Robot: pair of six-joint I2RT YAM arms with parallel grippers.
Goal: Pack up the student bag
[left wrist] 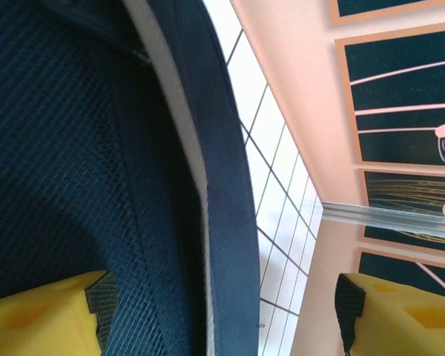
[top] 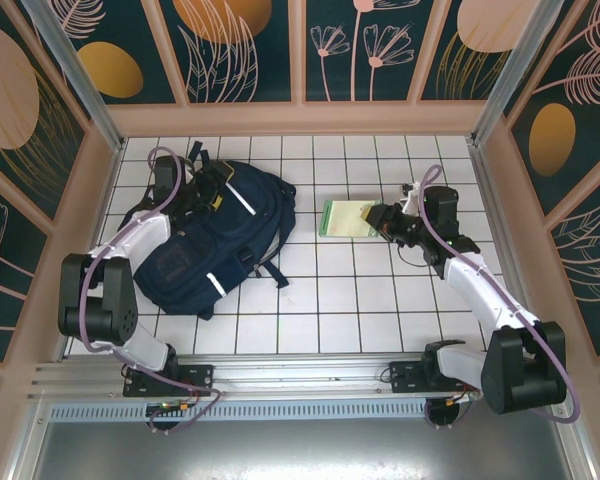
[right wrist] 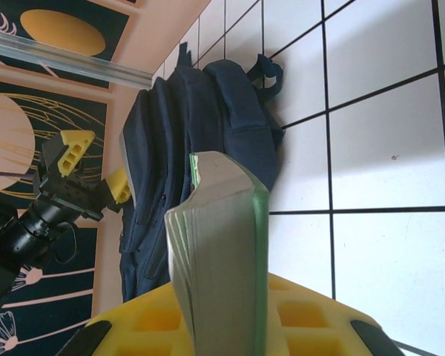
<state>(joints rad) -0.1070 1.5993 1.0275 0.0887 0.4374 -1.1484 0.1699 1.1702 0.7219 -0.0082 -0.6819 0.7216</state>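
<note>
Where the two arms are bolted at the near edge, the tiled table (top: 360,300) lies bare between them. Further in on the right, the right gripper (top: 380,220) is clamped on one end of a green-covered book (top: 342,218), and the rest of the book juts to the left. From above I cannot tell whether the book rests on the tiles or hangs just off them. In the right wrist view the book (right wrist: 219,252) stands on edge between the yellow fingers (right wrist: 311,319), its pale pages toward the camera. Its near end runs out of the bottom of the frame.

At about the same depth on the left, the bag (top: 215,240) lies flat on the tiles, well apart from the book. The left arm crosses its left side and hides that edge. At the bag's far end sits the left gripper (top: 168,180), its jaws apart.

In the left wrist view two yellow fingers (left wrist: 37,319) stand wide, with the bag's dark blue rim (left wrist: 222,222) and a pale strip running up between them. I cannot tell whether the left finger touches the mesh fabric beside it. The shot is too close to tell which part of the bag this is.

Beyond the table rise patterned walls (top: 240,50).
</note>
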